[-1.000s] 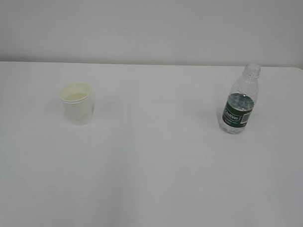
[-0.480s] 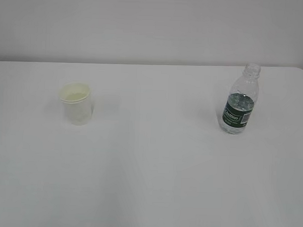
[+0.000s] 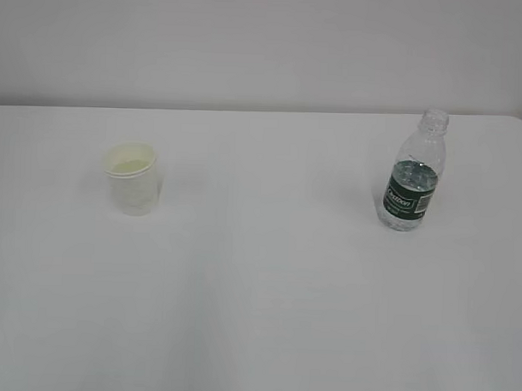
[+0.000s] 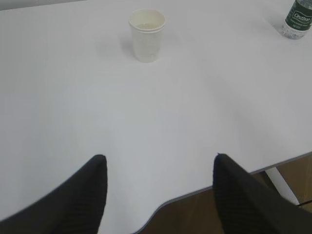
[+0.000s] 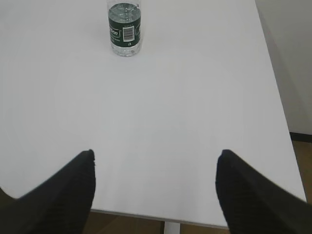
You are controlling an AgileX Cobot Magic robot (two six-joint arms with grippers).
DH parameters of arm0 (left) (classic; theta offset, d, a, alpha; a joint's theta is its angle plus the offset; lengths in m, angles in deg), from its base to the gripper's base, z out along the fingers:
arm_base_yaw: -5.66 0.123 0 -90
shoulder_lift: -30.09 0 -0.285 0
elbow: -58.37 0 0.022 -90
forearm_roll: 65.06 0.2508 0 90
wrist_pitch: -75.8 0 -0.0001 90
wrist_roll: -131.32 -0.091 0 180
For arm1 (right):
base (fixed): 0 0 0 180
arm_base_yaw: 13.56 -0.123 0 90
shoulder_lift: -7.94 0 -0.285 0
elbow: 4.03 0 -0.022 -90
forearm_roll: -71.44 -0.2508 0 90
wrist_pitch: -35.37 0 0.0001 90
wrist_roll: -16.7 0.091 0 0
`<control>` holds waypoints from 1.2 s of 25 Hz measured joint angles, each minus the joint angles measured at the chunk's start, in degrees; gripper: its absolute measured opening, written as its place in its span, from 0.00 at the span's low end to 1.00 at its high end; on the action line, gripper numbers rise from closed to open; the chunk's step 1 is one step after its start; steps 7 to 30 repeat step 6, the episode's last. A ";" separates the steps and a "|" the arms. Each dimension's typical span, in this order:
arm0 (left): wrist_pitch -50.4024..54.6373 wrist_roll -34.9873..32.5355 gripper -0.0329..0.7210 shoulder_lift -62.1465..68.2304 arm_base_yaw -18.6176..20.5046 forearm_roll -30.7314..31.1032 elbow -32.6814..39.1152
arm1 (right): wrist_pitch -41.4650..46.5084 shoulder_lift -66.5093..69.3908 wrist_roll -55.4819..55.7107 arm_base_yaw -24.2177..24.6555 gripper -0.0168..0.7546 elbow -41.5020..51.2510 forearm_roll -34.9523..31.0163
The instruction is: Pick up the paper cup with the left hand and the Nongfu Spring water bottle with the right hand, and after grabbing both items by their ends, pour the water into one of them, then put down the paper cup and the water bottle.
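Nothing has shifted since the earlier exterior frames: the cup and the bottle stand where they stood, and neither arm has entered that view.

The left tool (image 4: 158, 168) hangs with its two black fingers (image 4: 83, 195) spread wide and nothing between them, above the near edge of the white surface (image 4: 161, 122). Well ahead of it, toward the far side, stands the small white paper cup (image 4: 146, 34) with tapered sides and a rolled rim, upright, its pale cream-yellow inside showing. The left tool is well apart from it.

The right tool (image 5: 156, 168) is likewise opened wide and empty, its dark fingers (image 5: 248, 195) framing bare surface near the front edge. Far ahead and to the left in that wrist view stands the small clear plastic C'estbon water bottle (image 5: 125, 29), upright, with a dark green label band carrying white lettering and a barcode. The right tool does not touch it.

In the exterior view the paper cup (image 3: 133, 177) sits on the left of the surface (image 3: 266, 290) and the water bottle (image 3: 414, 175) on the right, well apart from each other. The bottle's neck is capless, and its ribbed body is clear above the label.
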 joint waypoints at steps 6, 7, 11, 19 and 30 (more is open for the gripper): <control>0.00 0.00 0.69 0.00 0.00 0.00 0.00 | 0.00 0.00 -0.09 0.00 0.78 0.00 0.00; 0.00 0.00 0.69 0.00 0.00 0.00 0.00 | 0.00 0.00 -0.09 0.00 0.78 0.00 0.00; 0.00 0.00 0.69 0.00 0.00 0.00 0.00 | 0.00 0.00 -0.09 0.00 0.78 0.00 0.00; 0.00 0.00 0.69 0.00 0.00 0.00 0.00 | 0.00 0.00 -0.09 0.00 0.78 0.00 0.00; 0.00 0.00 0.69 0.00 0.00 0.00 0.00 | 0.00 0.00 -0.09 0.00 0.78 0.00 0.00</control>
